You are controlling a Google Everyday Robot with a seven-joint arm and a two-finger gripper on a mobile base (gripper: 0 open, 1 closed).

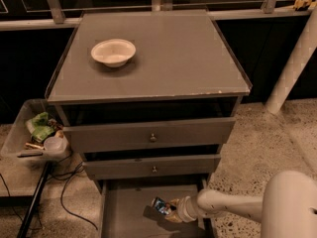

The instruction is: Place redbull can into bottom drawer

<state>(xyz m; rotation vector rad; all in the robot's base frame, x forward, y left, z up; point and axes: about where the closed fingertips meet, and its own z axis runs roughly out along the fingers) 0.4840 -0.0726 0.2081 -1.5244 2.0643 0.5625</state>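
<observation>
Dim light, claw [170, 208] shadowing bottom drawer [124, 213] floor

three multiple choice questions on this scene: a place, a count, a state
1. Where is the redbull can? A in the white bowl; B at the gripper, over the bottom drawer; C on the cabinet top.
2. How many drawers show knobs? A one; B two; C four.
3. The bottom drawer is: A pulled open; B shut; C missing.
1 B, the gripper holds it above the drawer floor.
2 B, the top drawer and middle drawer each carry one.
3 A, its floor is exposed.
</observation>
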